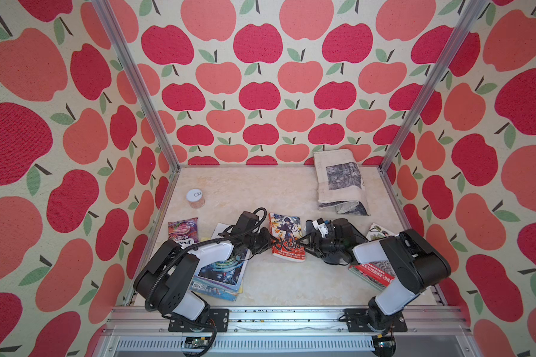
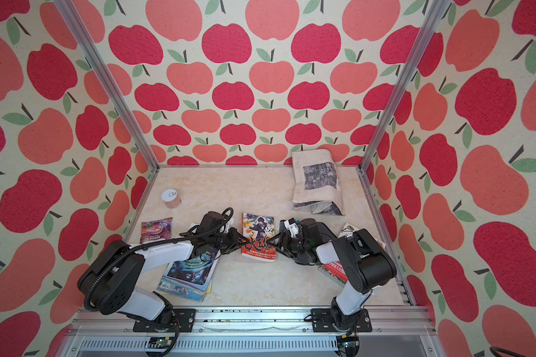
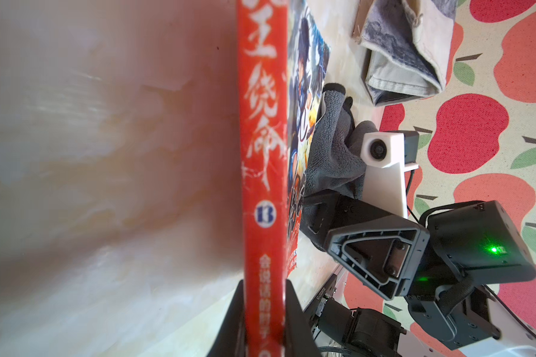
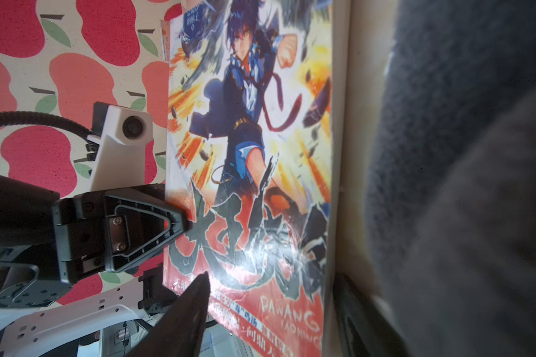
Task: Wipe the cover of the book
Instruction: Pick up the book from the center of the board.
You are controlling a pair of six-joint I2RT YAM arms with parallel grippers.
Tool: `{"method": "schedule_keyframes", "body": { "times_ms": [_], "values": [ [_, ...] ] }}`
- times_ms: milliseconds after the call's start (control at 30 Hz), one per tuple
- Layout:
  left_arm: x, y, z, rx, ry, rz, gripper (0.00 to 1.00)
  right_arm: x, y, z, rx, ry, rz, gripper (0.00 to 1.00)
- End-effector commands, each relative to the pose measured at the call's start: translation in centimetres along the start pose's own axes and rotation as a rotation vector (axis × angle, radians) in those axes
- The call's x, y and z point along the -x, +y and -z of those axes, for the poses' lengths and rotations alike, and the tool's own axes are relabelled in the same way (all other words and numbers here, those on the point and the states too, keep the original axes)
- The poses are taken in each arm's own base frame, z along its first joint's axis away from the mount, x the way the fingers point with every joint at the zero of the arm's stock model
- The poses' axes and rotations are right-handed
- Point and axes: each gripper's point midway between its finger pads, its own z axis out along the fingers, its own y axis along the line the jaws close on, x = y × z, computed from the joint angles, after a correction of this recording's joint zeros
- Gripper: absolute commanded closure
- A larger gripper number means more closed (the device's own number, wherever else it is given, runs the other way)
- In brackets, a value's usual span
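A grey cloth (image 4: 477, 201) fills one side of the right wrist view, right up against the lens, with the book (image 4: 251, 154) just beyond it. The book lies toward the front of the tabletop (image 1: 260, 191), between the two arms, its picture cover facing up.

The left gripper (image 1: 268, 242) has it by the red spine. In the left wrist view its fingers (image 3: 294, 318) sit on either side of the spine, pressed closed on it. The right gripper (image 1: 305, 241) reaches in from the opposite edge. Its fingers (image 4: 186, 318) stand apart over the cover with nothing caught between them. The cloth is bunched beside them at the edge opposite the spine, not touching the cover. Whether a finger pins any of it I cannot tell.

As I judge it, the preparation is done: the book is steadied and the cloth is near the cover. The wiping looks barely begun at best, since the cloth lies beside the book and the cover is bare. What is left is to draw the cloth across the whole cover, and it may need gripping first.
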Motion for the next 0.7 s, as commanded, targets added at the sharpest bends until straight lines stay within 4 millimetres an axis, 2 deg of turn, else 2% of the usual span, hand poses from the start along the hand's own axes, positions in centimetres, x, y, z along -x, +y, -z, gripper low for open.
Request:
{"method": "schedule_keyframes", "body": {
  "times_ms": [0, 167, 233, 333, 567, 667],
  "values": [
    [0.7, -4.2, 2.0, -0.109, -0.020, -0.123, 1.00, 0.9, 3.3, 1.3, 0.076, -0.029, 0.032, 0.30],
    [0.6, -7.7, 4.3, -0.234, -0.039, -0.242, 1.00, 1.5, 5.7, 2.0, 0.108, -0.043, 0.071, 0.24],
    [0.3, -8.7, 5.0, -0.259, -0.034, -0.283, 1.00, 1.6, 6.5, 2.1, 0.135, -0.049, 0.079, 0.16],
    [0.0, -9.8, 5.8, -0.285, -0.036, -0.328, 1.00, 1.9, 7.5, 2.3, 0.175, -0.065, 0.087, 0.08],
    [-1.0, -13.9, 9.5, -0.431, -0.090, -0.471, 1.00, 2.4, 9.1, 2.2, 0.252, -0.093, 0.096, 0.05],
    [-1.5, -15.7, 11.1, -0.505, -0.108, -0.519, 1.00, 2.6, 11.4, 2.0, 0.359, -0.096, 0.114, 0.01]
  ]
}}
